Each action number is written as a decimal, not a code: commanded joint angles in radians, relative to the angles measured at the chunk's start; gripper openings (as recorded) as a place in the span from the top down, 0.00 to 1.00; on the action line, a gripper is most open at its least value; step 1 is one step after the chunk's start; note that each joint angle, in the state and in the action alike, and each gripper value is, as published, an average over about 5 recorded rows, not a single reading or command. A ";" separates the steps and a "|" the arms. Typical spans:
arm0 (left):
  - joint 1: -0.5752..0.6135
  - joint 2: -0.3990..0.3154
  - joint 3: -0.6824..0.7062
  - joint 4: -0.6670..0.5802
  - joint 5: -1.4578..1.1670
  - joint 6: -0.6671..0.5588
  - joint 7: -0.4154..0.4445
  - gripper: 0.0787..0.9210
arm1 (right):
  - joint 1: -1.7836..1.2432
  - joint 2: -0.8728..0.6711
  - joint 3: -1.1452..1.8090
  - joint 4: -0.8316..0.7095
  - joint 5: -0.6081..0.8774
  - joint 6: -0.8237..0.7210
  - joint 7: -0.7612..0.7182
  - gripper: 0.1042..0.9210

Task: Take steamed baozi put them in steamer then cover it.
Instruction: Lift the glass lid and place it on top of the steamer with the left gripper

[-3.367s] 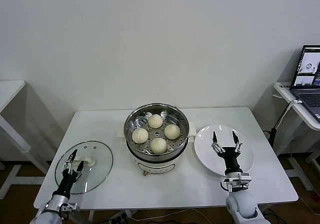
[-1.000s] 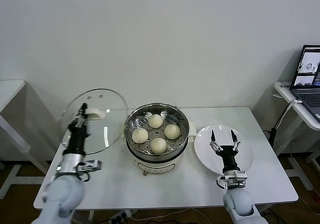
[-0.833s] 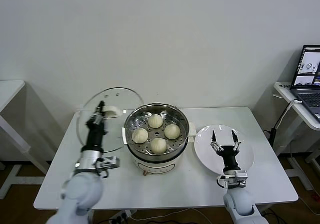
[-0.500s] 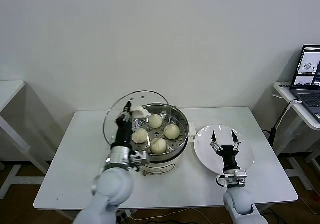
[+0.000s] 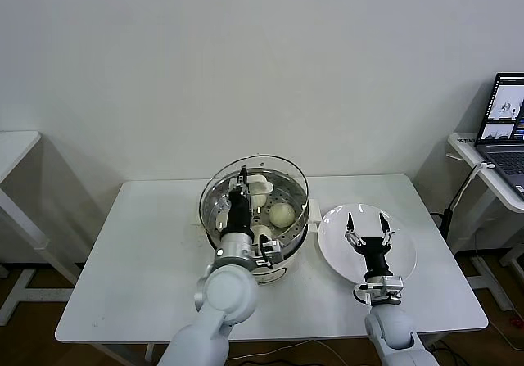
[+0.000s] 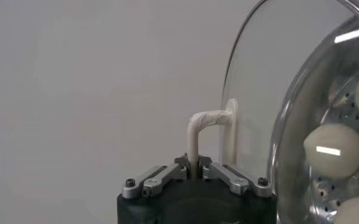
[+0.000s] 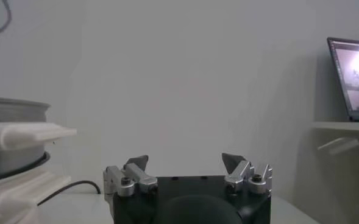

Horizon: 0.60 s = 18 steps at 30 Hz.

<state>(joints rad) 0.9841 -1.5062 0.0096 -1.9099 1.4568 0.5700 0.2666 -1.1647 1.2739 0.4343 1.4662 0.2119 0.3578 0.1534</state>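
Note:
The steamer stands mid-table with cream-white baozi on its perforated tray. One baozi shows clearly; the others are partly hidden behind my left arm and the cover. My left gripper is shut on the white handle of the clear glass cover and holds it tilted over the pot, its far edge raised. The left wrist view shows the cover beside the steamer rim and a baozi. My right gripper is open and empty above the plate.
A flat white plate lies on the white table right of the steamer. A laptop sits on a side table at far right. The steamer's white side handle shows in the right wrist view.
My left gripper lifted the cover from the table's left side and carried it right, to over the steamer. The right arm has stayed still.

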 commanded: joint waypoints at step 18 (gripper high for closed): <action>-0.040 -0.065 0.020 0.156 0.176 -0.031 0.038 0.87 | 0.006 0.005 0.002 -0.014 -0.005 0.001 -0.002 0.12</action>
<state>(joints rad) 0.9522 -1.5584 0.0280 -1.8016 1.5855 0.5504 0.2987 -1.1592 1.2789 0.4355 1.4533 0.2088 0.3575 0.1524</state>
